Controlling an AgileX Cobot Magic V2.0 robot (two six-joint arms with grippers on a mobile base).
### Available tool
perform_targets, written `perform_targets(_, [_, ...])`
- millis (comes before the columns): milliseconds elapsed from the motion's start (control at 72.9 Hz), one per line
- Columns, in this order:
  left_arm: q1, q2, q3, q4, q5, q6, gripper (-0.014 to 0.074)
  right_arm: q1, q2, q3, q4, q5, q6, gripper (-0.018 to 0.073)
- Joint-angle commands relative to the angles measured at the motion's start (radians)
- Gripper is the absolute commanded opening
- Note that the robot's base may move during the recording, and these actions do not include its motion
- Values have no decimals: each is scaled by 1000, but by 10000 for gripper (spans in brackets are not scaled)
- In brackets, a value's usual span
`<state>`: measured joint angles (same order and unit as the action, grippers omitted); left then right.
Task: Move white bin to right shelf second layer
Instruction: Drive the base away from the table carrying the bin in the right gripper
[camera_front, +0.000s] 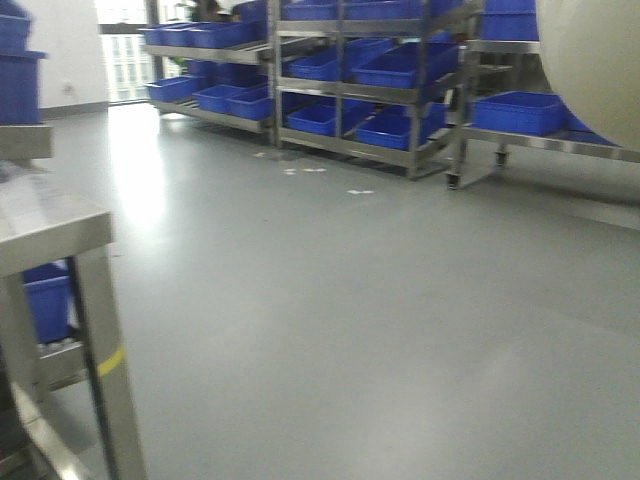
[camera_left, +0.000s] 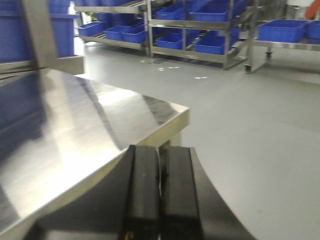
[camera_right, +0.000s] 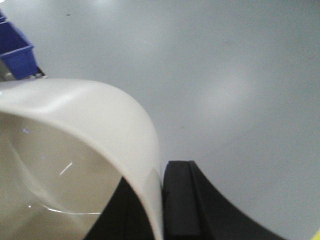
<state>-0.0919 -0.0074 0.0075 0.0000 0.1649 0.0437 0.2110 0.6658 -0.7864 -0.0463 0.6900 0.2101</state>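
Right gripper (camera_right: 161, 175) is clamping the rim wall of the white bin (camera_right: 90, 115), one finger inside and one outside, holding it raised over bare floor (camera_front: 350, 300); left gripper (camera_left: 159, 160) is riding with fingers pressed together on nothing, over the steel tabletop (camera_left: 75, 125) corner. Transit step, judged early: the steel racks (camera_front: 560, 143) of blue crates (camera_front: 515, 112) are standing well apart across the floor, and the right shelf second layer is not showing clearly enough to single out. One-sided pinch is risking swing, so driving smoothly, wrist level, and squaring to the rack before lowering is advised.
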Motion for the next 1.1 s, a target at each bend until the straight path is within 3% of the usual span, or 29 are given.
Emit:
perform_targets(0, [-6, -14, 37, 0, -87, -5, 85, -6, -1, -31, -6, -103, 0, 55])
perform_targets(1084, [-6, -14, 37, 0, -87, -5, 85, -6, -1, -31, -6, -103, 0, 55])
